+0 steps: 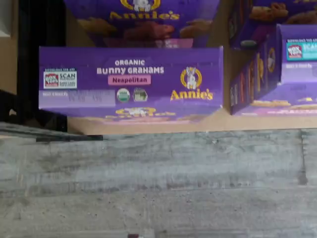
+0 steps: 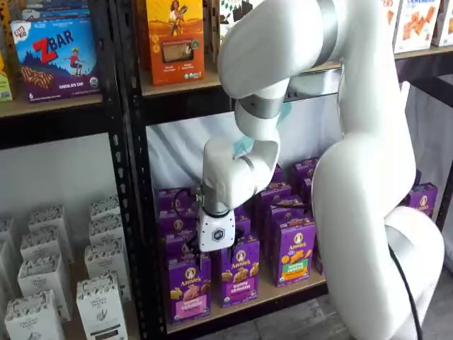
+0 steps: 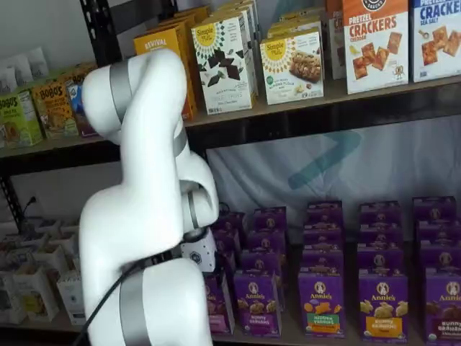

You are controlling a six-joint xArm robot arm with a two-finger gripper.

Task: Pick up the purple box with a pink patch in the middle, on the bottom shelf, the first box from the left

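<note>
Hovering over the purple box on the bottom shelf

Hanging from the white arm [image 2: 354,163], the gripper [image 2: 209,256] sits low in front of the bottom shelf [image 2: 262,297], directly above the front-left carton. Its white body is clear in a shelf view; the fingers reach down behind the carton tops and no gap between them can be made out, so their state cannot be told. In a shelf view the gripper [image 3: 198,261] is mostly hidden by the arm's own links.

The purple box [image 2: 188,287] stands upright at the front of the shelf, leftmost in the front row, just beside the black upright [image 2: 134,198]. Its pink patch faces outward. A like carton [image 2: 239,273] stands just beside it to the right, and a box with a green-orange patch [image 2: 296,249] comes next.

The wrist view looks straight down on the purple box [image 1: 131,82]: the top flap reads "Bunny Grahams, Neapolitan" on a pink label. A second carton [image 1: 141,22] stands behind it, with a clear gap between them. Grey floor [image 1: 158,183] lies below the surface edge.
</note>
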